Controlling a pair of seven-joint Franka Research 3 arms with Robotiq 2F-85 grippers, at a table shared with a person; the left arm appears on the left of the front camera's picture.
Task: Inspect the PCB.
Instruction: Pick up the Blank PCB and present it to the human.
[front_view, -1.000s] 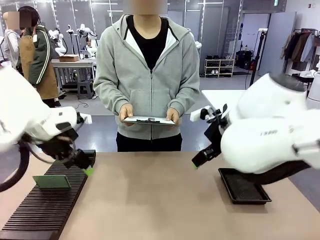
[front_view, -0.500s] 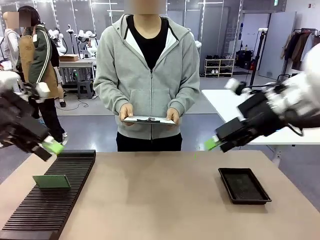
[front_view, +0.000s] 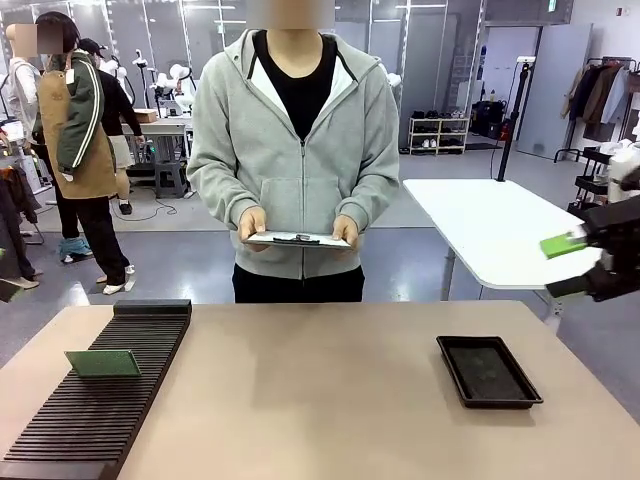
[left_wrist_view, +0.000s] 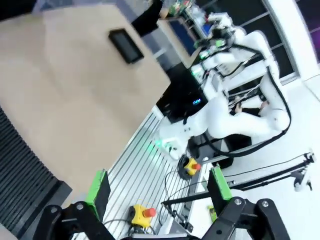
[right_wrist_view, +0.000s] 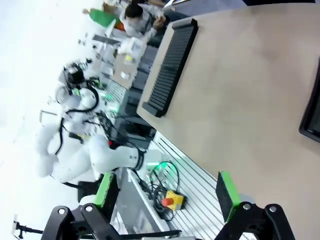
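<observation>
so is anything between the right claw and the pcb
Nothing visible blocks it. The right claw hangs open beyond the table on the right; the PCB stands in the rack at the left. Between them lie bare tabletop and the flat tray.

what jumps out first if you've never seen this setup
A person in a grey hoodie stands at the far side of the table, holding a white clipboard. On the left, a small green circuit board stands on edge in a black slotted rack; a shallow black tray lies on the right. The right pincer hangs open at the right edge.
</observation>
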